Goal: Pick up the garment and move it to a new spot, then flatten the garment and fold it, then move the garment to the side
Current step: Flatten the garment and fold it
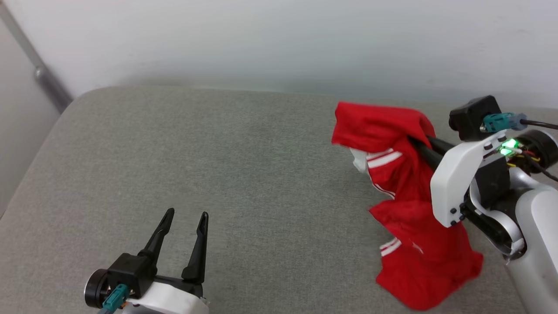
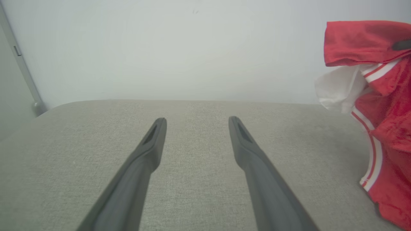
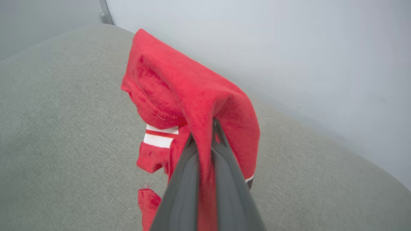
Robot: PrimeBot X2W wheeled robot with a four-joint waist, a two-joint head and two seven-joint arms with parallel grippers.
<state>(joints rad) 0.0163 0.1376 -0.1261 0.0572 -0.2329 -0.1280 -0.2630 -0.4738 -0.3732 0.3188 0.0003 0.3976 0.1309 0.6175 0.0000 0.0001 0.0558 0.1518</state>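
Closed tight on a red fold of the garment [image 3: 192, 86]: the two dark fingers [image 3: 184, 179] of the right gripper [image 3: 205, 128], with cloth pinched between them and draped over the tips. Raised above the right end of the grey cushion [image 1: 218, 152], toward its rear edge. Hanging from the grip in a crumpled bunch: red cloth, white-and-red striped trim, and a white panel on the side facing the cushion's middle. Lower end down at the cushion's front right part; cannot tell whether it is resting on the fabric or just clear of it.

Behind those fingers, over the cushion's right edge: white wrist shell [image 1: 453, 174], lit green lamp [image 1: 508, 146], black camera block [image 1: 473, 115] and teal plug [image 1: 501, 122].

Spread wide apart: the fingers [image 2: 151, 147] of the left gripper [image 1: 187, 213]. Positioned over the cushion's front left part, tips pointing toward its rear edge, well apart from the garment. Grey weave visible beneath and between the two fingers.

Beyond the cushion's rear edge: a pale wall [image 1: 261, 43]. Past the cushion's rear left corner: a grey metal tube [image 1: 43, 74] running diagonally.
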